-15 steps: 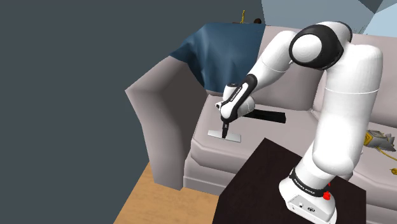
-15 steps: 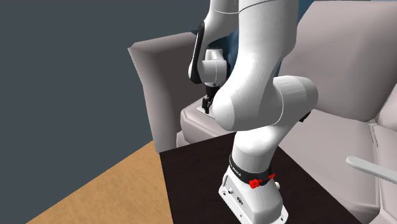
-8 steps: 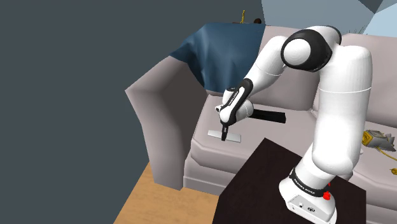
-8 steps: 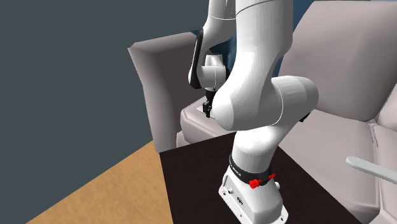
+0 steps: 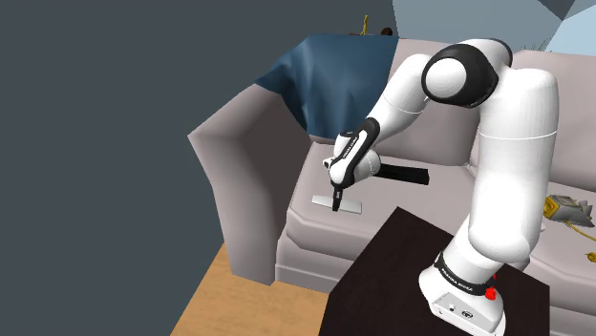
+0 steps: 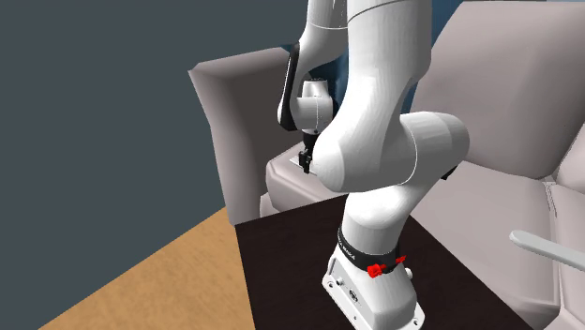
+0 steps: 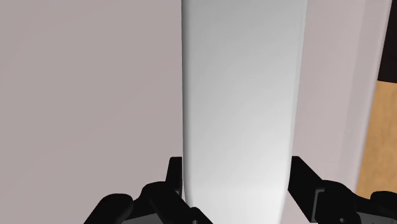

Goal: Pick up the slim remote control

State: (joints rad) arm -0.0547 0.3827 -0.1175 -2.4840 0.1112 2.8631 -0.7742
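My gripper [image 5: 336,198] points straight down onto the slim remote control [image 5: 351,206], a flat pale grey bar that lies on the seat cushion [image 5: 315,237] of a beige-grey sofa [image 5: 229,172]. It rests near the cushion's front edge, at the end by the armrest. In the wrist view the remote runs lengthwise away from my hand, and my two black fingers [image 7: 175,177] stand one at each long edge, right against it. As far as I can see I am closed on it across its width. In the shoulder view its underside appears to lie flat on the cushion.

The sofa carries everything else here. Just behind my hand, farther back on the same cushion, lies a flat black strip [image 5: 401,175], near the remote but apart from it. A dark blue blanket [image 5: 325,76] is draped over the back corner of the sofa above the armrest. Far along the seat, at the shoulder view's right edge, sits a small yellow and white object [image 5: 568,208] that I cannot make out.

My arm reaches over from its black stand [image 5: 382,277], which sits against the sofa's front. Wooden floor [image 5: 239,305] shows below the armrest, and a dark grey wall [image 5: 95,143] stands beside the sofa.
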